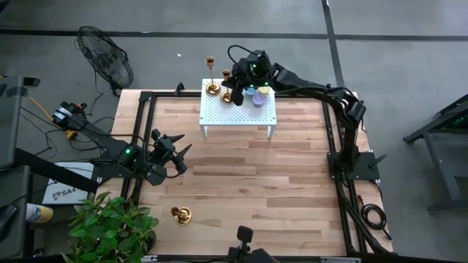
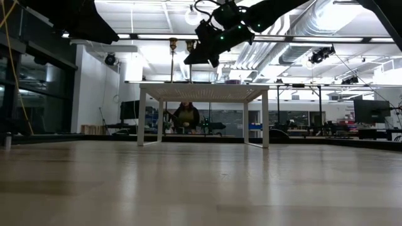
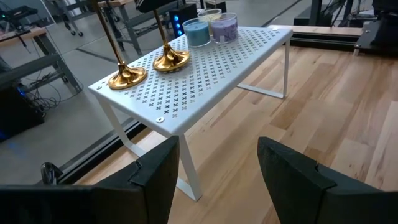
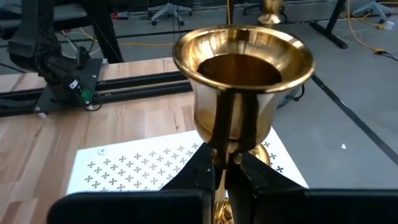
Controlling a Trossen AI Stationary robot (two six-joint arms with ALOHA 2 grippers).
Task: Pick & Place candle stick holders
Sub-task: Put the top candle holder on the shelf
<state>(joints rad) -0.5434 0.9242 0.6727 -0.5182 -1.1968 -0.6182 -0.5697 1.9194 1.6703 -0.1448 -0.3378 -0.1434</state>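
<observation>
Two shiny brass holders [image 3: 171, 60] on perforated wht shelf [image 3: 236, 56].

Right claw [image 4: 225, 163] pinched tight, raised, left claw [image 3: 214, 171] parted, hovering high

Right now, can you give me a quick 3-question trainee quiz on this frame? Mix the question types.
1. True or false: the right claw is shut on the stem of a shiny gold candle stick holder above the white perforated metal table.
2. How many gold holders are on or over the white table, and where is the third? 
3. Multiple choice: the left claw is (A) shut on a candle, (B) open and empty over the wooden tabletop, (C) resting on the white table.

Key:
1. True.
2. Two; the third gold holder lies on the wooden tabletop at its near edge, beside the green potted plant.
3. B.
</observation>
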